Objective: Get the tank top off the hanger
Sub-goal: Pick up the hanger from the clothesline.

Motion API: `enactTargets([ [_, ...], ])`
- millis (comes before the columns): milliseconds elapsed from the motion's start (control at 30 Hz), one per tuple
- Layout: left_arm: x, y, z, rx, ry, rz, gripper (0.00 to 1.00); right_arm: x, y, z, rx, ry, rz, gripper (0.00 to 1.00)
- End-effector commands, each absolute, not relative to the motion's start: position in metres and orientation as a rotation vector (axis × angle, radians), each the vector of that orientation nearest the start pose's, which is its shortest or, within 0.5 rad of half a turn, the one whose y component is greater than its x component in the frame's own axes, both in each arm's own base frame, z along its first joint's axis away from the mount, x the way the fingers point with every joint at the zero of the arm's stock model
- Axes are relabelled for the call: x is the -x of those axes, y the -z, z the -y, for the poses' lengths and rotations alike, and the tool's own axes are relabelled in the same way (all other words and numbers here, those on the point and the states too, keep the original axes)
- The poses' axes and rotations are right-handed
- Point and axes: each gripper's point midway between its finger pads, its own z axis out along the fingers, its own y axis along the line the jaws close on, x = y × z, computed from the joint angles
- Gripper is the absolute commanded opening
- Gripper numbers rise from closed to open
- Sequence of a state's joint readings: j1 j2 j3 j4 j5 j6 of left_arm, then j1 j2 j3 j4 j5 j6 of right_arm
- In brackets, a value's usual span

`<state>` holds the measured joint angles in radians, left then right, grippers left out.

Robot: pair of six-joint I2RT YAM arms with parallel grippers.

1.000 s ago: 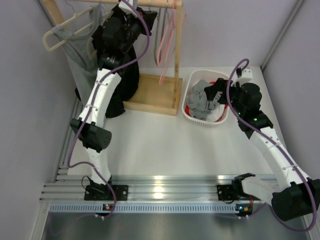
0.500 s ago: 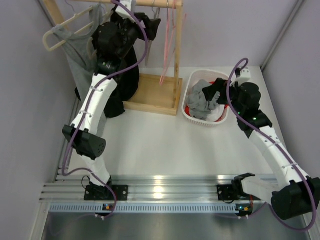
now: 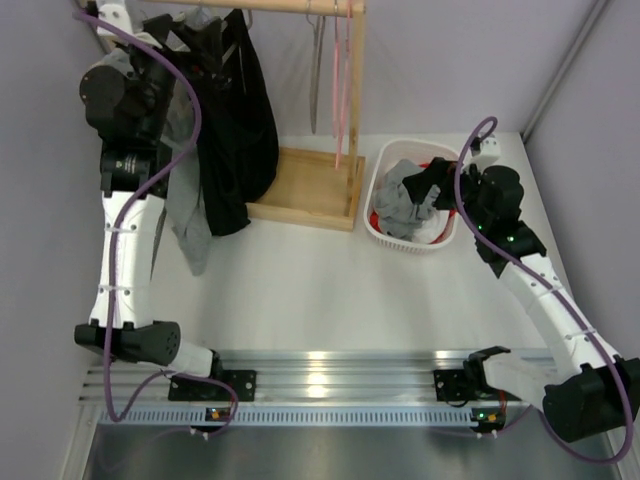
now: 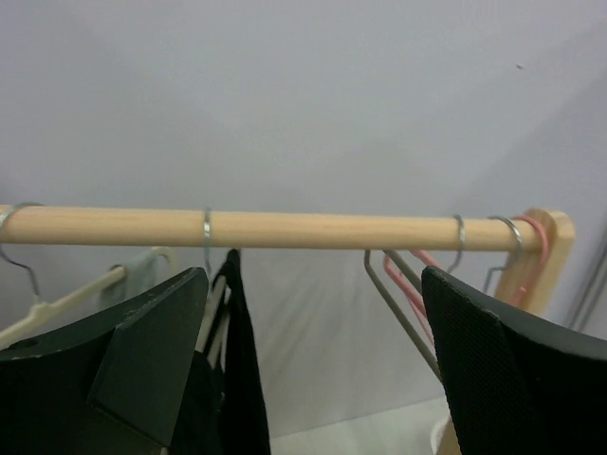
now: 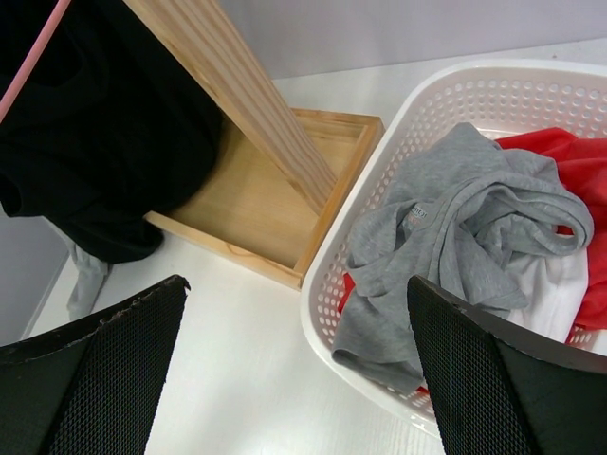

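Left hand [image 4: 313, 275] is standing released, its two black fingers wide apart with nothing between them, and it is looking straight at the wooden rod [image 4: 285, 229] of the clothes rack. At the left end of this rod a cream hanger [image 4: 66, 301] is showing, partly hidden behind the left finger. From above, the grey tank top [image 3: 188, 215] is hanging down on the left side of the rack, just beside the left arm [image 3: 125, 230], and its lower end is reaching toward the bench [image 3: 330, 290]; its upper part is covered by the arm (so I cannot tell whether it is on the hanger or not). Just to the right of it a black garment [image 3: 240, 130] is hanging from the rod and is reaching down near the wooden base [image 5: 256, 199] of the rack. Further right on the rod, a pink hanger [image 4: 541, 245] is hanging bare beside some thin wire ones. Right hand [image 5: 296, 281] is also released and is grasping nothing; it is hovering above the near edge of the white basket [image 5: 322, 294], which is sitting on the bench just beside the wooden base. Inside the basket a grey shirt [image 5: 446, 218] is lying crumpled on top of a red cloth [image 5: 560, 156] and a white cloth [image 5: 560, 294].
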<state>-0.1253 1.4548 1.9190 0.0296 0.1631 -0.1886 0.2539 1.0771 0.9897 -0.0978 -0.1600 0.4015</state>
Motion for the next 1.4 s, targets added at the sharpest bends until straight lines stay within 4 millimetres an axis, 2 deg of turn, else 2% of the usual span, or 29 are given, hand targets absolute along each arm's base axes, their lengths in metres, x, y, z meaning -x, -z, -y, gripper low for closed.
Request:
enactTargets([
  [0, -0.446, -0.600, 0.071, -0.061, 0.402, -1.188, 0.98, -0.354, -0.338, -0.135, 0.009, -0.617, -1.689, 0.97],
  [67, -0.456, -0.599, 0.065, -0.070, 0.397, -1.197, 0.98, -0.355, -0.338, -0.134, 0.011, -0.614, -1.691, 0.97],
  [100, -0.472, -0.586, 0.066, -0.079, 0.409, -1.230, 0.98, -0.356, -0.337, -0.134, 0.014, -0.612, -1.695, 0.97],
  [133, -0.472, -0.595, 0.064, -0.086, 0.408, -1.209, 0.98, -0.355, -0.337, -0.134, 0.015, -0.611, -1.698, 0.97],
  [167, -0.487, -0.585, 0.062, -0.091, 0.402, -1.230, 0.98, -0.355, -0.335, -0.135, 0.015, -0.611, -1.703, 0.97],
  [233, -0.492, -0.587, 0.063, -0.131, 0.370, -1.217, 0.98, -0.354, -0.333, -0.137, 0.016, -0.626, -1.708, 0.97],
  [267, -0.502, -0.579, 0.062, -0.148, 0.349, -1.229, 0.98, -0.354, -0.332, -0.138, 0.021, -0.635, -1.712, 0.97],
  [467, -0.525, -0.568, 0.044, -0.158, 0.192, -1.237, 0.98, -0.356, -0.323, -0.146, 0.044, -0.666, -1.743, 0.96],
  [600, -0.531, -0.566, 0.032, -0.138, 0.114, -1.239, 0.98, -0.358, -0.318, -0.151, 0.052, -0.695, -1.763, 0.96],
  [833, -0.526, -0.569, 0.027, -0.141, 0.072, -1.232, 0.97, -0.365, -0.309, -0.155, 0.049, -0.707, -1.791, 0.96],
  [1067, -0.504, -0.592, 0.028, -0.143, 0.076, -1.188, 0.98, -0.368, -0.307, -0.158, 0.054, -0.722, -1.799, 0.96],
  [1367, -0.470, -0.626, 0.040, -0.180, 0.140, -1.108, 0.98, -0.370, -0.305, -0.159, 0.058, -0.725, -1.805, 0.96],
])
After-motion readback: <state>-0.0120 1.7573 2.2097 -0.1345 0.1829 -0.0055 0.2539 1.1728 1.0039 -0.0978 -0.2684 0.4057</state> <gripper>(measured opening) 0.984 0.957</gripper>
